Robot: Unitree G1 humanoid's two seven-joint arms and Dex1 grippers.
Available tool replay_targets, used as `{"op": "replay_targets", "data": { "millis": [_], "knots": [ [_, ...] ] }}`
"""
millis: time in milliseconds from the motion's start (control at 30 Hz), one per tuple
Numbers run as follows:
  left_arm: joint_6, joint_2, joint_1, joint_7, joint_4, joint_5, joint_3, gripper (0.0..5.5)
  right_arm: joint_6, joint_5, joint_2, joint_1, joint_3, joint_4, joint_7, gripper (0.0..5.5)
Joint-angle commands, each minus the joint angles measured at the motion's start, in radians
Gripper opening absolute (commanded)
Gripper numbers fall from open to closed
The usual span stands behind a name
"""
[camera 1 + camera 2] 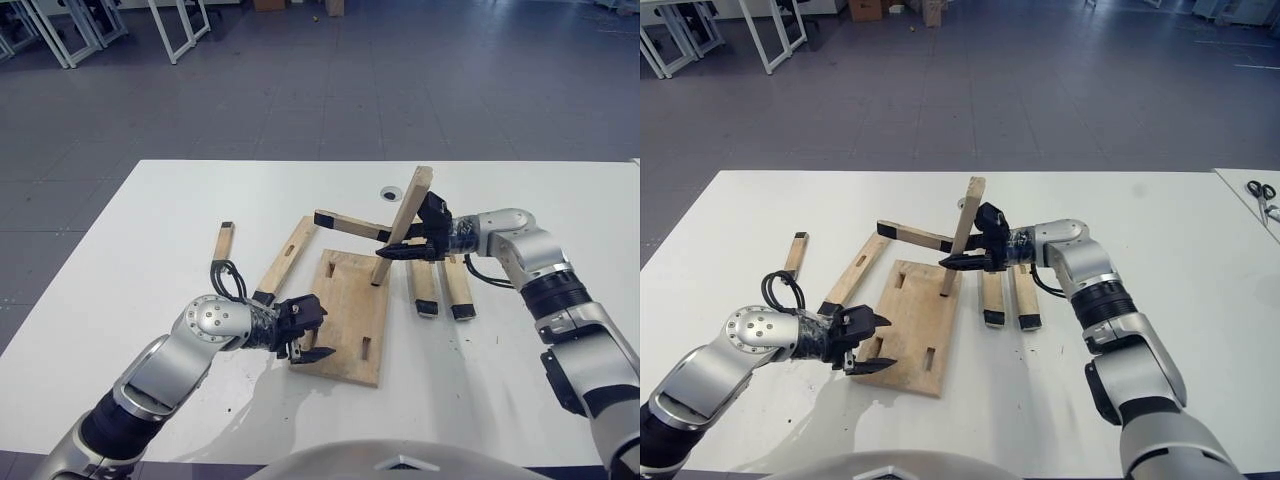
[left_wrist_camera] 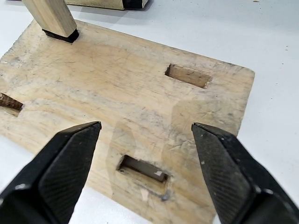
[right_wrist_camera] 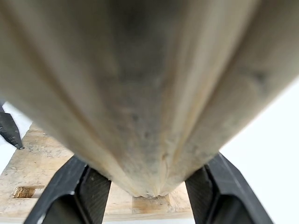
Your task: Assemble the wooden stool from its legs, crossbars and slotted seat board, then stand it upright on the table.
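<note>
The slotted seat board lies flat in the middle of the white table. My left gripper hovers open at the board's near left corner, over a slot and with nothing between its fingers. My right gripper is shut on a wooden leg. That leg stands tilted, its black-tipped lower end resting on the board's far part. In the right wrist view the held leg looms between the fingers.
Two legs lie side by side right of the board. A crossbar sticks out from the held leg; a long leg lies at the board's left, a short crossbar farther left. A cable hole and scissors are farther off.
</note>
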Motion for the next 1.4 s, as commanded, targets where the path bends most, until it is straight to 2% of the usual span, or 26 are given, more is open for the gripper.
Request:
{"op": "replay_targets", "data": {
  "millis": [33,400,433,600,700,800,900,1000,1067,1133,1200,1233,1333,1400],
  "knots": [
    [0.006,-0.012,-0.008,0.044,0.004,0.006,-0.013,3.6,0.081,-0.191,-0.036,0.138,0.138,0.13,-0.013,2.01],
    [-0.017,-0.022,0.058,0.123,0.088,0.05,-0.082,3.6,0.053,-0.158,-0.024,0.088,0.082,0.021,-0.064,2.01],
    [-0.007,-0.024,0.066,0.128,0.092,0.041,-0.077,3.6,0.055,-0.157,-0.022,0.089,0.081,0.015,-0.07,2.38],
    [-0.015,0.001,0.079,0.145,0.125,0.058,-0.079,3.6,0.086,-0.167,-0.012,0.095,0.031,-0.041,-0.091,3.16],
    [-0.014,0.002,0.09,0.158,0.123,0.054,-0.077,3.6,0.106,-0.161,-0.027,0.095,-0.008,-0.097,-0.101,3.84],
    [-0.006,-0.007,0.094,0.175,0.124,0.048,-0.069,3.6,0.141,-0.156,-0.069,0.095,-0.101,-0.176,-0.174,4.4],
    [0.005,-0.019,0.111,0.201,0.114,0.046,-0.062,3.6,0.19,-0.23,-0.152,0.121,-0.155,-0.252,-0.292,4.4],
    [0.022,-0.034,0.134,0.227,0.093,0.039,-0.058,3.6,0.286,-0.234,-0.143,0.106,-0.247,-0.324,-0.439,3.91],
    [0.031,-0.04,0.136,0.241,0.088,0.034,-0.057,3.6,0.347,-0.202,-0.045,0.03,-0.362,-0.39,-0.628,3.54],
    [0.04,-0.043,0.139,0.25,0.081,0.032,-0.057,3.6,0.461,-0.067,0.129,-0.113,-0.52,-0.457,-0.821,3.1],
    [0.051,-0.047,0.144,0.261,0.073,0.028,-0.059,3.6,0.528,0.053,0.259,-0.241,-0.632,-0.474,-0.953,2.69],
    [0.055,-0.049,0.144,0.265,0.071,0.027,-0.063,3.6,0.509,0.079,0.303,-0.314,-0.667,-0.47,-1.022,2.69],
    [0.059,-0.052,0.135,0.269,0.074,0.024,-0.073,3.6,0.445,0.123,0.369,-0.428,-0.725,-0.468,-1.146,2.69],
    [0.06,-0.053,0.133,0.271,0.074,0.022,-0.075,3.6,0.482,0.113,0.4,-0.356,-0.674,-0.454,-1.159,2.69]
  ]
}}
